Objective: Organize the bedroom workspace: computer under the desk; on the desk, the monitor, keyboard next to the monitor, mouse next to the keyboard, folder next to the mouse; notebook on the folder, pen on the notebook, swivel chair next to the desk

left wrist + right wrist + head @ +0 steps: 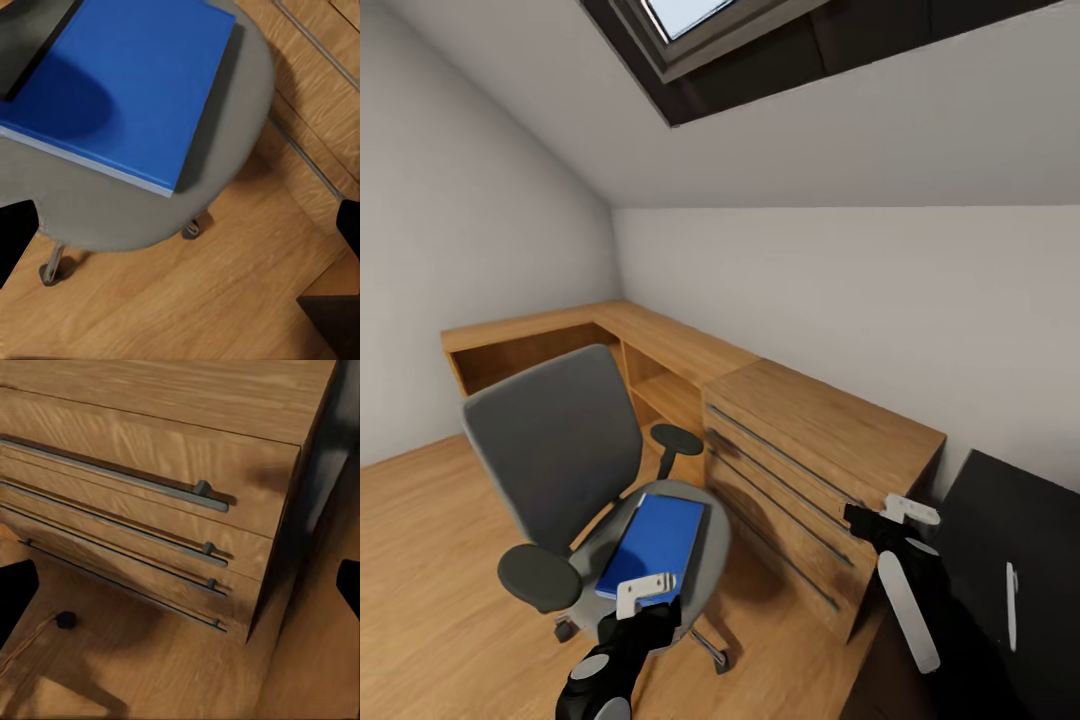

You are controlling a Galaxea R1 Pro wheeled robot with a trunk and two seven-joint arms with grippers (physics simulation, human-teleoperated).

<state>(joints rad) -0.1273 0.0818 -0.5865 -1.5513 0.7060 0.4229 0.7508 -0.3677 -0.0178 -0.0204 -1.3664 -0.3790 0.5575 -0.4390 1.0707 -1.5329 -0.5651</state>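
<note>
Folder (653,540) lies flat on swivel chair (560,440) seat, far end partly cut off by the frame in the wrist view. Left gripper (645,592) hovers above its near edge, jaws spread wide, holding nothing. Right gripper (900,515) is by the wooden drawer unit (810,470), apparently open. Desk (1020,540) is cut off at the frame edge; the pen (1011,605) lies on it.

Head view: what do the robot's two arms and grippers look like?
Both arms are black with white parts. The left gripper has white blocky fingers on a black wrist with a grey round cap lower down. The right gripper is white too, behind it a long white rounded forearm panel.
</note>
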